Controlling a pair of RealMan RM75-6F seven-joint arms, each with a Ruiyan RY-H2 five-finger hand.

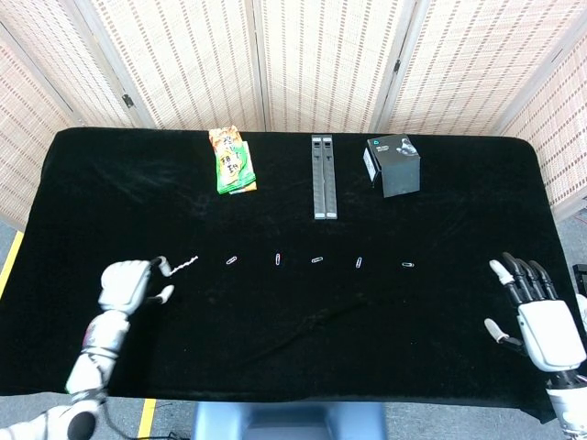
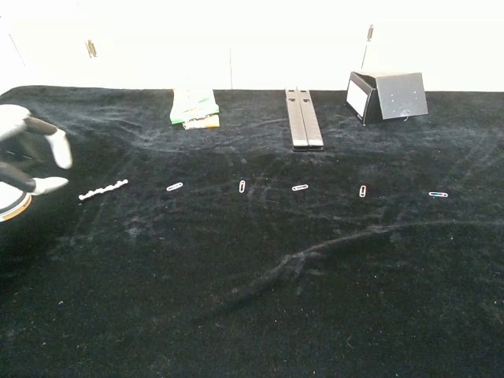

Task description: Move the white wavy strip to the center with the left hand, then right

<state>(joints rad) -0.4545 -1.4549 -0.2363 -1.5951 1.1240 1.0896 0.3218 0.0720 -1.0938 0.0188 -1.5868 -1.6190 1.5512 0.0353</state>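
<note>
A: Where is the small white wavy strip lying?

B: It is lying flat on the black velvet tablecloth, at the left end of a row of little metal paper clips, just beside the nearest clip and well apart from the middle of the table.

A: And what is the white robotic left hand doing?

B: It is hovering right at the strip's left end, fingertips just beside it, gripping nothing, thumb and fingers apart. In the chest view the hand is showing at the left edge, over a round white disc with a gold rim.

A: The right hand?

B: It is hovering at the table's right edge, fingers spread, holding nothing.
</note>
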